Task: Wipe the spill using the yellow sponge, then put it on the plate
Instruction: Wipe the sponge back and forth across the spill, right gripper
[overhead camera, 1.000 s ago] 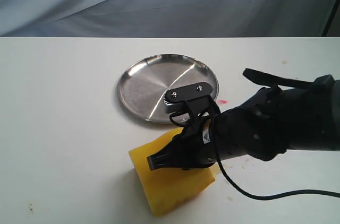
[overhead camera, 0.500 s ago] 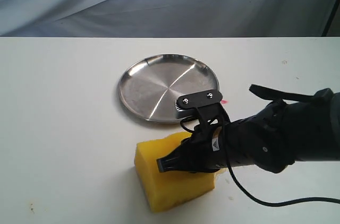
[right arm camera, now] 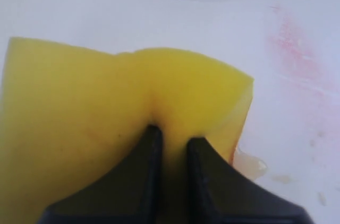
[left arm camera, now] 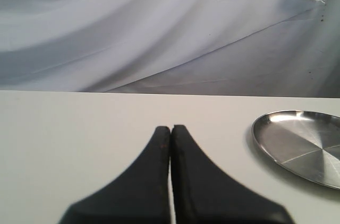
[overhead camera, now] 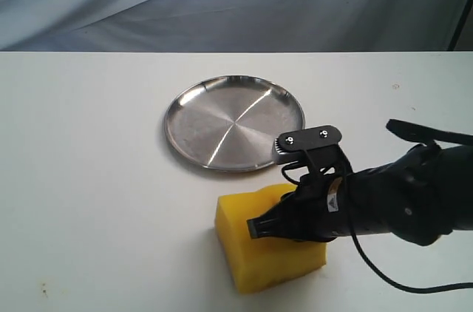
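The yellow sponge (overhead camera: 266, 247) lies flat on the white table, just in front of the plate (overhead camera: 233, 122). My right gripper (overhead camera: 284, 229) is shut on the yellow sponge (right arm camera: 106, 107), its two black fingers pinching a fold of the foam. A small pale tan bit of the spill (right arm camera: 251, 164) shows beside the sponge's edge in the right wrist view; more small tan drops lie on the open table to the right of the sponge. My left gripper (left arm camera: 171, 128) is shut on nothing, hovering over bare table with the plate (left arm camera: 303, 144) off to one side. It is out of the exterior view.
A faint pink-red smear (right arm camera: 292, 43) marks the table beside the sponge, and a small pink spot (overhead camera: 311, 140) sits by the plate's rim. A black cable (overhead camera: 414, 286) trails from the right arm. A grey cloth backdrop (overhead camera: 222, 1) hangs behind the table.
My right gripper has dragged the yellow sponge to the right along the table, about a fifth of its length each half second. The plate has not moved.
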